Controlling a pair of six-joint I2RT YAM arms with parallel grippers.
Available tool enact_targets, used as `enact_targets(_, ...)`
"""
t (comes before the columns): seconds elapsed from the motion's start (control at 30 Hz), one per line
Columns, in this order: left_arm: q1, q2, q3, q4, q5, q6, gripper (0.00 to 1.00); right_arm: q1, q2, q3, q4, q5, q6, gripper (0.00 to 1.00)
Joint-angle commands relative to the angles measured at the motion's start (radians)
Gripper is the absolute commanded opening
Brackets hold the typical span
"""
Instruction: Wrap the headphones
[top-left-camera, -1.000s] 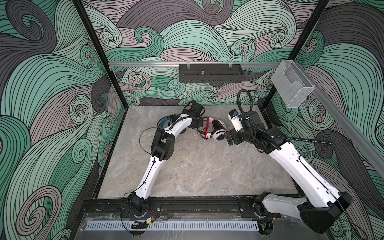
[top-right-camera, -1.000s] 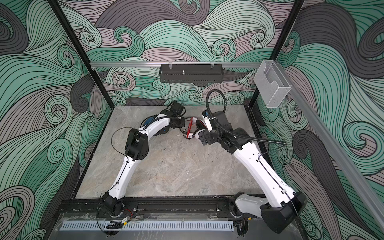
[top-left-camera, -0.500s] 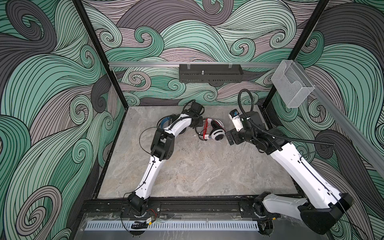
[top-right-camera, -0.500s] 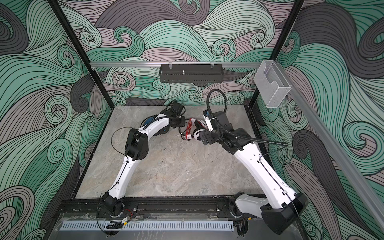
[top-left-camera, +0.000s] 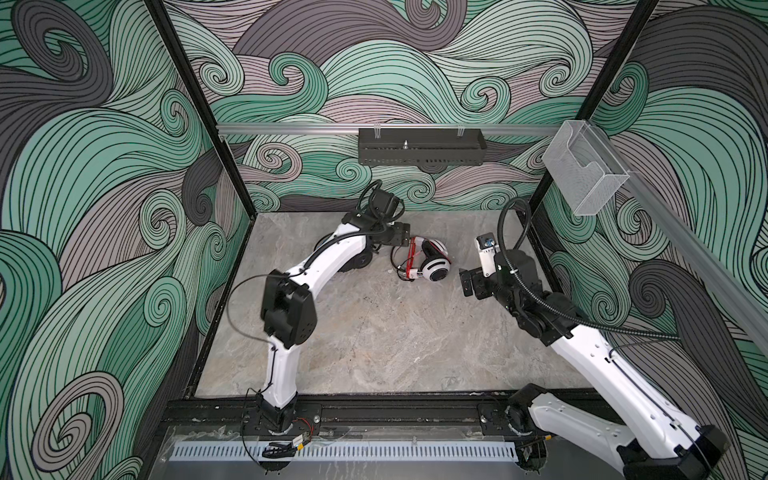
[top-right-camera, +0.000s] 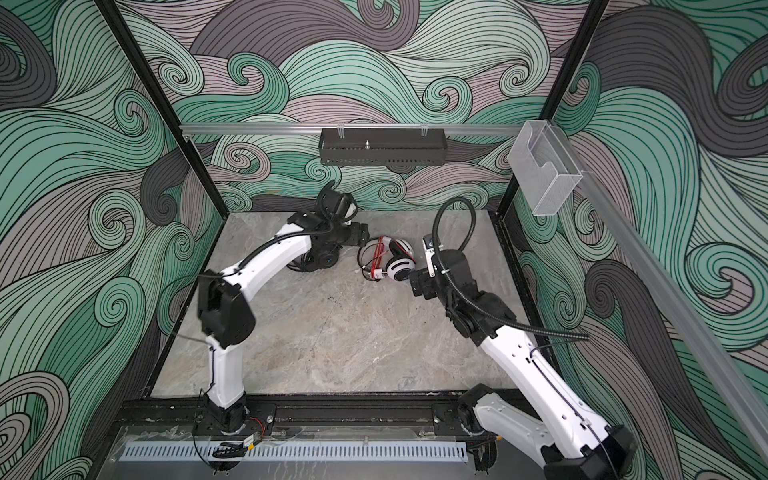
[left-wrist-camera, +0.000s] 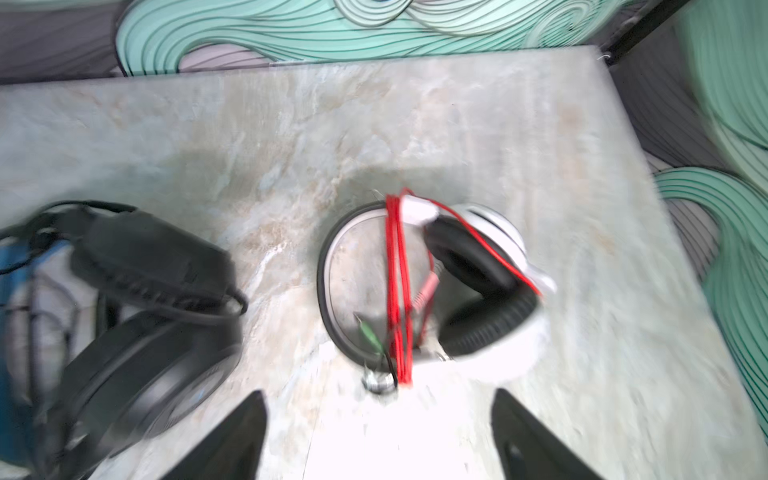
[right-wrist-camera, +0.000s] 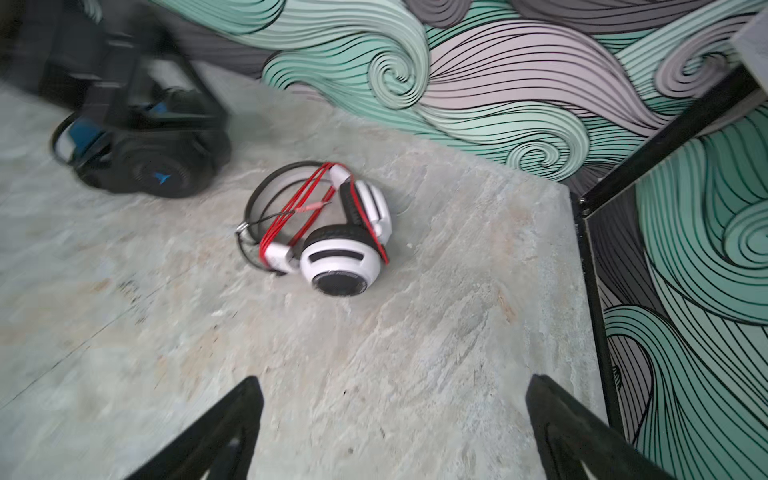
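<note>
The white-and-black headphones (top-left-camera: 432, 264) (top-right-camera: 397, 262) lie on the table near the back, with the red cable (left-wrist-camera: 398, 282) (right-wrist-camera: 291, 216) wound across the headband. My left gripper (top-left-camera: 400, 240) (left-wrist-camera: 376, 399) hovers just left of the headband, open and holding nothing. The black headphones (top-right-camera: 322, 259) (left-wrist-camera: 145, 311) (right-wrist-camera: 153, 166) rest to the left, partly hidden under the left arm in both top views. On the right, a short gap away from the white earcup, my right gripper (top-left-camera: 467, 282) (right-wrist-camera: 392, 384) is open and empty.
A marble-patterned table (top-left-camera: 374, 332) is enclosed by patterned walls with black corner posts. A black tray (top-left-camera: 419, 151) hangs on the back rail. A grey mesh box (top-left-camera: 584, 174) is mounted on the right rail.
My left gripper has opened and let go of the white-and-black headphones. My right gripper has drawn back to the right, away from the earcup.
</note>
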Motion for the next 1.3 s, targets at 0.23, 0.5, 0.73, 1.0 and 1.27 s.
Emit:
enact_targets(0.23,0.038,-0.765,-0.835,0.126,-0.417,0.008,0.99,-0.191,0.148,-0.331,0.604,0.211,0.173,1.00)
enact_targets(0.5,0.298,-0.826,-1.160,0.488,-0.478,0.161,0.99,-0.326,0.363,-0.353,0.838,0.033,0.098,1.00)
enact_targets(0.73,0.455,-0.575,-1.108,0.718,-0.412,0.223,0.99,-0.345,0.441,-0.258,0.772,-0.062,0.030,1.00)
enact_targets(1.0,0.535,-0.495,-1.170,0.904,-0.344,0.237,0.99,-0.369,0.472,-0.351,0.815,-0.039,0.088,1.00)
enact_targets(1.27,0.565,-0.478,-1.293,1.175,-0.281,0.302,0.99,-0.409,0.430,-0.433,0.940,-0.057,0.088,0.99)
